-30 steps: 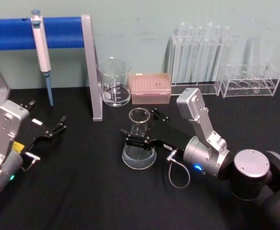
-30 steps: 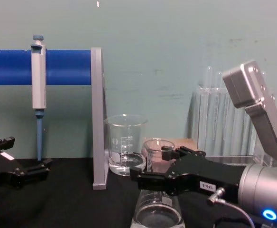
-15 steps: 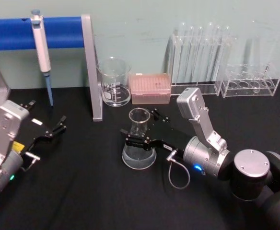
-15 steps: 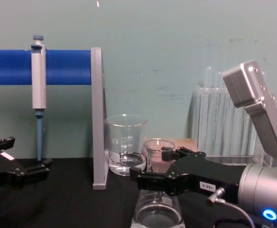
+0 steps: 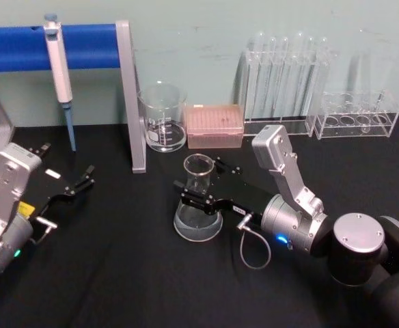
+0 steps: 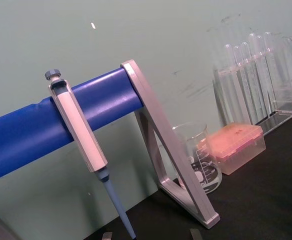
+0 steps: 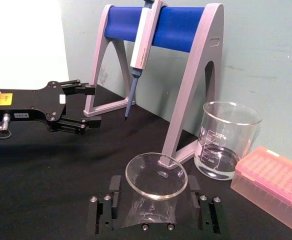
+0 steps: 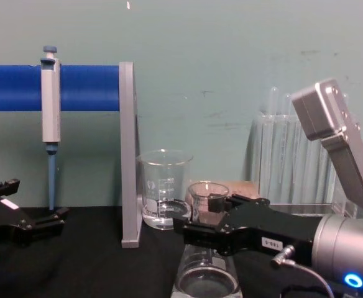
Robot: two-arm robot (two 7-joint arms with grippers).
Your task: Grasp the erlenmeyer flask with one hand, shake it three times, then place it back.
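Note:
The erlenmeyer flask is clear glass and stands upright on the black table, just in front of my body. In the chest view the flask has a wide base low in the frame. My right gripper, black with a silver wrist, reaches in from the right and straddles the flask's neck. In the right wrist view its two fingers stand either side of the neck, each with a thin gap to the glass, so the gripper is open. My left gripper rests open at the far left, away from the flask.
A glass beaker and a pink tip box stand just behind the flask. A stand with a blue bar holds a pipette at the back left. Test tube racks line the back right.
My right gripper's near finger has shifted slightly toward the flask's neck, narrowing the gap. The flask and the left arm have not moved.

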